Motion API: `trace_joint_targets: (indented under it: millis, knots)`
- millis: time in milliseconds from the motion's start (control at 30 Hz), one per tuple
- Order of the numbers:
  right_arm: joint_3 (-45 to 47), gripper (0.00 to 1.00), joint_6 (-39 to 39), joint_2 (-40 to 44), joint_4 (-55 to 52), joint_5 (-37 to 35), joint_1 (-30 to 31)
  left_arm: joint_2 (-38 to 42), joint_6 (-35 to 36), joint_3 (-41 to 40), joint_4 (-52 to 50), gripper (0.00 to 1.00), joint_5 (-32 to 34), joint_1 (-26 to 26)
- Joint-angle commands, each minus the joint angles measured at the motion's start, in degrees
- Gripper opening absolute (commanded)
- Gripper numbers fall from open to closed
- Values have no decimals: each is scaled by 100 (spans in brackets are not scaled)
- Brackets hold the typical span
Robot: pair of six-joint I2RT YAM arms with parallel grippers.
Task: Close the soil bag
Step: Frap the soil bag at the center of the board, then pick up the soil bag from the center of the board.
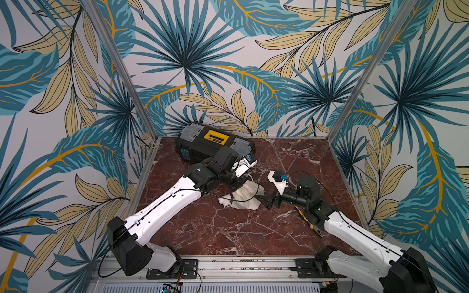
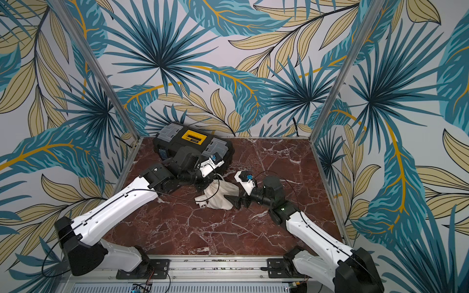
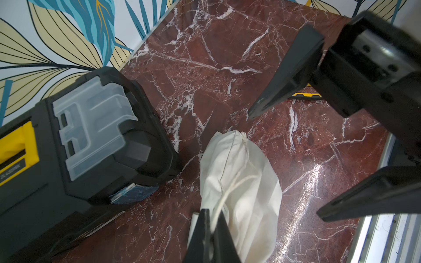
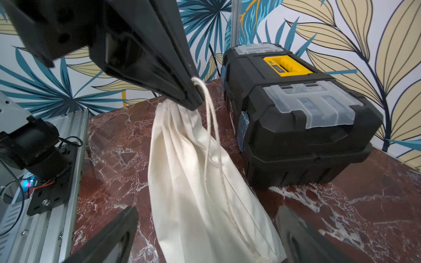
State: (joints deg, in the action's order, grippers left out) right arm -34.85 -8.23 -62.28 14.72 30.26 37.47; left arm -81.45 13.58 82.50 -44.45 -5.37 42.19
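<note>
The soil bag (image 1: 245, 200) (image 2: 220, 197) is a cream cloth sack held up by its cord over the red marble table (image 1: 228, 233) in both top views. My left gripper (image 3: 210, 219) (image 4: 196, 98) is shut on the bag's thin cord (image 4: 210, 136), right at the gathered mouth, which is raised well off the table. In the top views that gripper (image 1: 236, 188) is mostly hidden under its own wrist. My right gripper (image 4: 207, 211) (image 1: 265, 201) (image 2: 237, 201) stands wide open beside the bag's upper part. Its fingers (image 3: 284, 86) straddle the cloth without touching it.
A black toolbox (image 1: 210, 142) (image 2: 190, 142) (image 3: 91, 136) (image 4: 296, 113) with a yellow handle stands at the back, close to the bag. A small white pipe tee (image 1: 225, 202) (image 2: 201, 203) lies against the bag's left side. A yellow-black hand tool (image 1: 307, 218) lies under my right arm.
</note>
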Motion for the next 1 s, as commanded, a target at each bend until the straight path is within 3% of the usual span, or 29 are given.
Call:
trace_joint_targets:
  millis: [0,633,967]
  knots:
    - [-202,99,-509,-294,204,365,-1,8,1,220,16,0,-30,12]
    - [-478,99,-737,-1348,904,664,109,-195,-58,496,90,0,10,10]
    - [-470,94,-689,-1599,1048,651,171,-223,-67,533,120,0,107,13]
